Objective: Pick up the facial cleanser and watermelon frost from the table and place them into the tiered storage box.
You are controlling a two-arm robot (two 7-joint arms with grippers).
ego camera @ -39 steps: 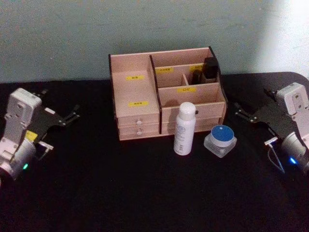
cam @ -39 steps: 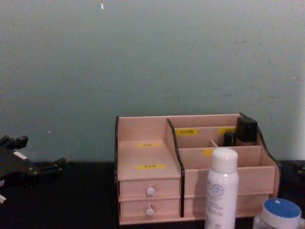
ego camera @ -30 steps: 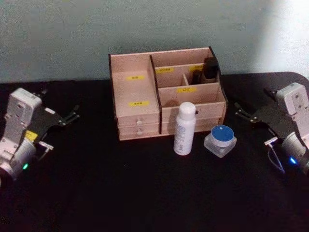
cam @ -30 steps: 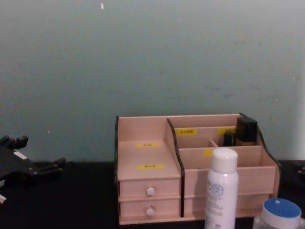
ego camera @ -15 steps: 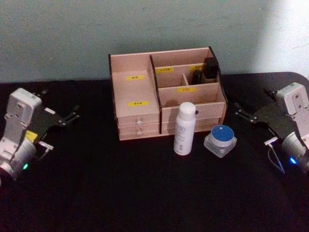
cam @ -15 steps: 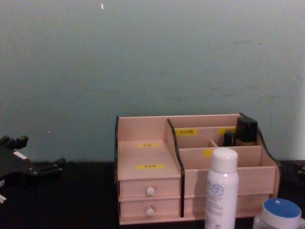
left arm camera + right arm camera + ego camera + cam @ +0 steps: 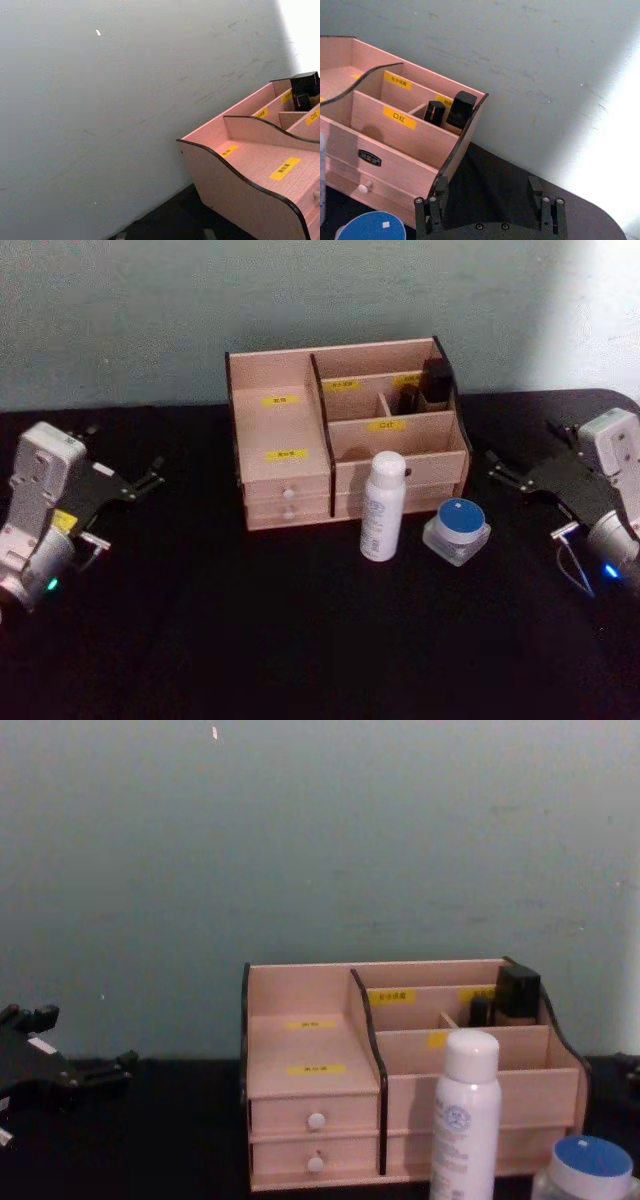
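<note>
The facial cleanser (image 7: 382, 506) is a tall white bottle standing on the black table just in front of the tiered storage box (image 7: 280, 440), and it looms near in the chest view (image 7: 465, 1120). To its right sits the watermelon frost (image 7: 457, 530), a clear jar with a blue lid (image 7: 377, 227). My left gripper (image 7: 155, 474) rests open at the far left, well away from the box. At the far right my right gripper (image 7: 491, 465) is open, its fingers (image 7: 430, 212) pointing toward the box's right end with nothing between them.
Two small dark bottles (image 7: 435, 380) stand in the box's back right compartment (image 7: 461, 107). The box has two white-knobbed drawers (image 7: 315, 1121) on its left side. A pale wall rises right behind the box. Black tabletop stretches toward me.
The right arm's wrist has shifted slightly to the right. The bottle, the jar and the left arm stay where they were.
</note>
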